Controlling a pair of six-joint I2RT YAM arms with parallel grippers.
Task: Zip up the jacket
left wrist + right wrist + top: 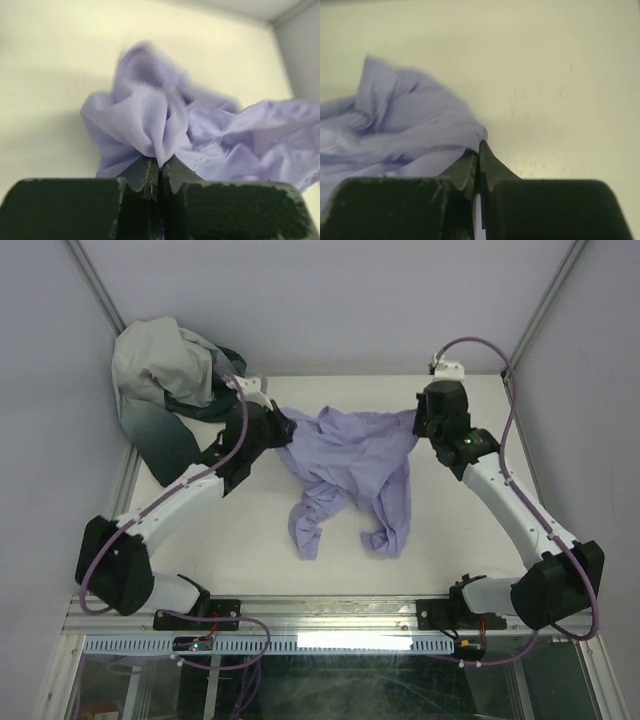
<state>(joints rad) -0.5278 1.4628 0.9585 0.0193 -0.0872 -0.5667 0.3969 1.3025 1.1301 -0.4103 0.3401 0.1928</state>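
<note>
Wrinkled, floppy lavender jacket (350, 460), folds pinched in left end effector (287, 430) and right end effector (419, 422)

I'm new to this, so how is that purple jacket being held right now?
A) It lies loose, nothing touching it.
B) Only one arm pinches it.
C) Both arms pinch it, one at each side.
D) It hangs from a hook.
C: in each wrist view the jaws are shut on a fold of the jacket, and from above the left arm and right arm each meet one upper corner.
</note>
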